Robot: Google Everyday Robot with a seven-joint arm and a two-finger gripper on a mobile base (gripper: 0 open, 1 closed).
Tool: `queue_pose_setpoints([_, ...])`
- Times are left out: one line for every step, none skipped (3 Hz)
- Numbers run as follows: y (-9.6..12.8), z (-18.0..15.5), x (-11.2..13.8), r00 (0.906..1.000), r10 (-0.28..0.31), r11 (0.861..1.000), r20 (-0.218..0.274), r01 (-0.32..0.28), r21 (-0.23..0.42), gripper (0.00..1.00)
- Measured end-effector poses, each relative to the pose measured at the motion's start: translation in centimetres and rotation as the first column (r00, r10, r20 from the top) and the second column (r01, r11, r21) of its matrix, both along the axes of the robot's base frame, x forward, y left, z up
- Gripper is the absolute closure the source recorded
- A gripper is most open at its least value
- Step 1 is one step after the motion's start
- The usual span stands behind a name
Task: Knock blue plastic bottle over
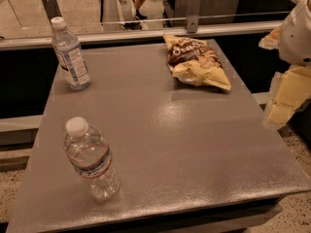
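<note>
Grey table (pixel 194 154) is carrying blue bottle (pixel 71 57) upright at 10 o'clock. Gripper (pixel 283 105) is hovering at 3 o'clock, state indeterminable.

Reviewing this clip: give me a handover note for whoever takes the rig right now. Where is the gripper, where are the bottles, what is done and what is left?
Gripper: at the right edge of the table, far from both bottles.
Blue plastic bottle: upright at the back left corner.
Other bottle: upright at the front left; not the target.
Chip bag: lying at the back, right of centre.
Done: nothing yet; the target has not been knocked over.
Left: probably cross to the back left, passing the chip bag, and push the blue plastic bottle over.
</note>
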State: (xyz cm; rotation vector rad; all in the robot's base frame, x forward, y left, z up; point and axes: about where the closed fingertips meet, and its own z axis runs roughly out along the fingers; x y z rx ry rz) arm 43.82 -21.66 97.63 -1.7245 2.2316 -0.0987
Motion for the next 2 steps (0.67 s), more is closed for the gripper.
queue_pose_setpoints([0.0, 0.0, 0.0, 1.0000, 0.000, 1.000, 0.000, 0.000, 0.000, 0.00])
queue_pose_setpoints([1.8, -0.5, 1.7, 0.9995, 0.025, 0.998, 0.021, -0.026, 0.063, 0.00])
